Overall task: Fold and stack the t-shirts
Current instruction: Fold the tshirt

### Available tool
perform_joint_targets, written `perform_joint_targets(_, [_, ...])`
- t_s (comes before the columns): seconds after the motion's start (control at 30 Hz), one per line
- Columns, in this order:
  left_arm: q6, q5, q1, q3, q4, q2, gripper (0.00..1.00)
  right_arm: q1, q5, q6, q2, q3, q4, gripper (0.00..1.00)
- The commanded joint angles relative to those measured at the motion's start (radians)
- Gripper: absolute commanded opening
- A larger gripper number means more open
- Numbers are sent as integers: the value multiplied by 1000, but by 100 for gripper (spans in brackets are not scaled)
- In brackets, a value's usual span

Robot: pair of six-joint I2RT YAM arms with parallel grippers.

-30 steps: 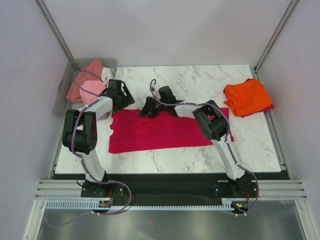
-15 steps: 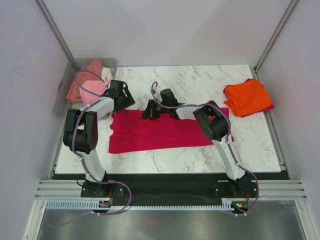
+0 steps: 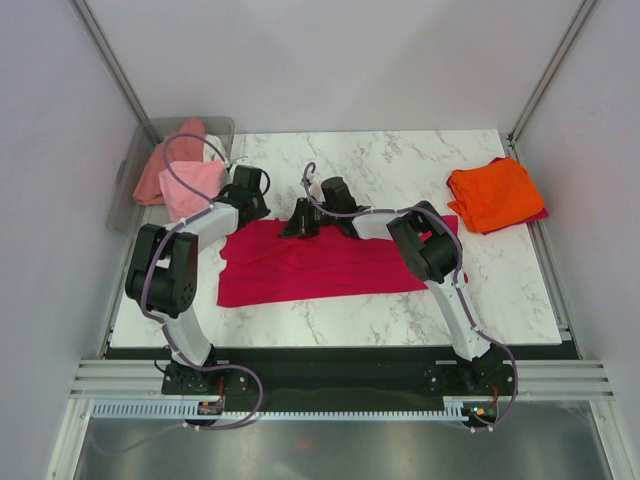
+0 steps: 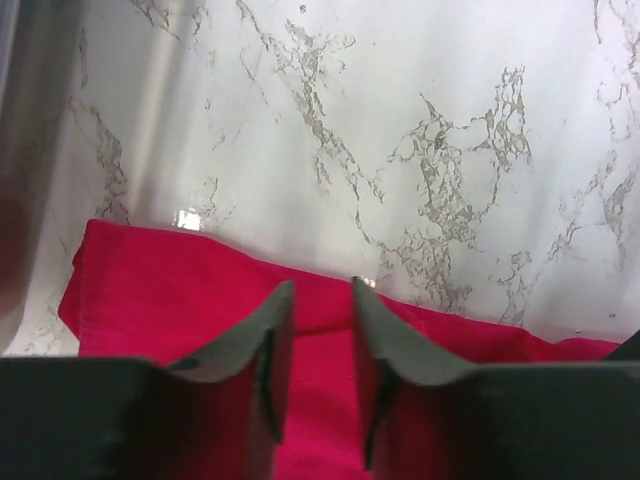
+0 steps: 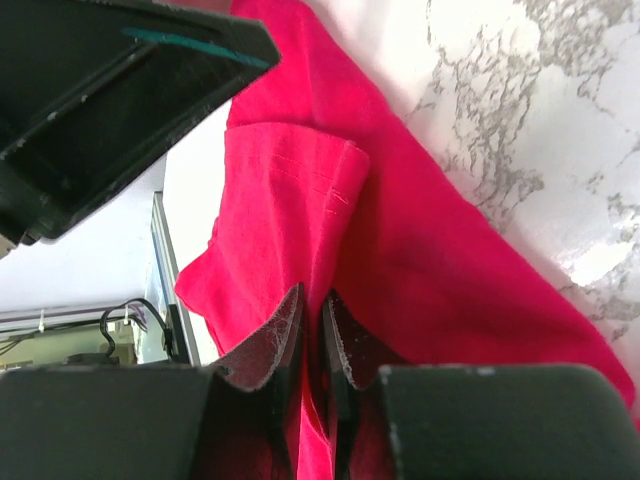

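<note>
The red t-shirt [image 3: 330,265] lies spread out as a long flat band on the surface [image 3: 400,160]. My right gripper [image 5: 312,300] is at the far edge of this shirt, about a third of the way along from its left end. Its 2 fingers are almost together and pinch a raised fold of the red cloth. My left gripper [image 4: 320,295] is at the far left corner of the same shirt. Its 2 fingers stand a little apart, with a clear gap, and the far hem shows in that gap. The orange t-shirt [image 3: 493,193] lies folded beyond the right end of the red t-shirt, apart from it. The pink t-shirts [image 3: 185,180] are in the bin [image 3: 125,195], beyond its left end.
</note>
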State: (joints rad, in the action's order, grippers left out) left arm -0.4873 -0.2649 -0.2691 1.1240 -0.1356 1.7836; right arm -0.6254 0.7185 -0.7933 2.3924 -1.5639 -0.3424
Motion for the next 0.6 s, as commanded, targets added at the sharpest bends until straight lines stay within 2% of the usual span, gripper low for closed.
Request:
perform_joint_targets(0.0, [30,-28,-2,34,18,22,31,-4,27,3,-56,8,-49,19])
perform_joint_targets(0.07, [21,-20,-2,43,-2,40,25,-5,27,3,-56,8,-50,19])
perform_joint_targets(0.3, [-5,-16,-5,54,-82,85,24,-5,25,2,-55,11,-50,18])
perform_joint_targets(0.57, [6,24,4,157,-189,198,19,-5,53,3,-104,65,-73,18])
